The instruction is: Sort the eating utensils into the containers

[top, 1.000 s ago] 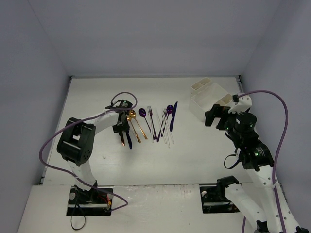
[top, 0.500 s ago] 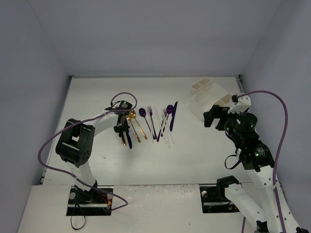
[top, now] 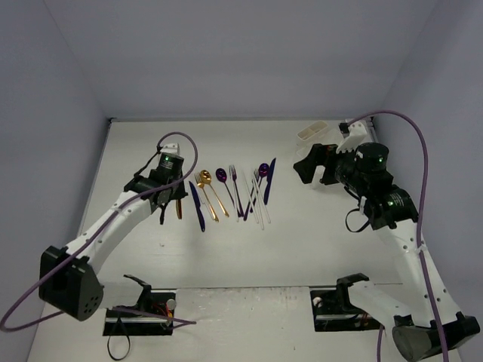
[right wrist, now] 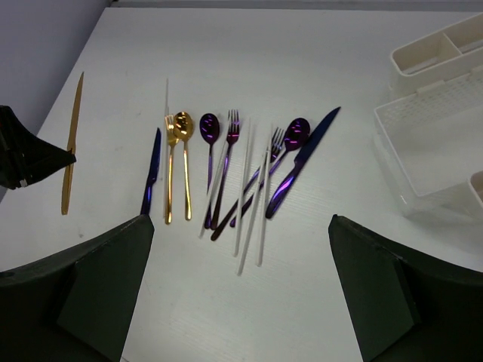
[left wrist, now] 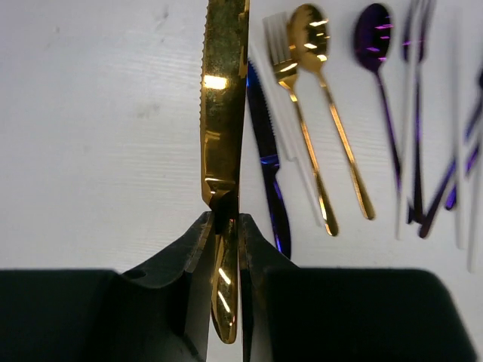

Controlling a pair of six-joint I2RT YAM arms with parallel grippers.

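Your left pincer (left wrist: 225,222) is clamped almost shut on the handle of the shiny gold serrated knife (left wrist: 223,98), whose blade points away from the wrist. Just right of it on the white desk (top: 226,249) lie a dark blue knife (left wrist: 266,151), a gold fork (left wrist: 290,98), a gold spoon (left wrist: 326,90) and a dark purple spoon (left wrist: 373,34), with further purple and clear plastic pieces beyond. Your right pincer (right wrist: 238,226) is spread wide and grips nothing, near the white plastic organizer tray (right wrist: 438,136) with its square cups at the far right corner.
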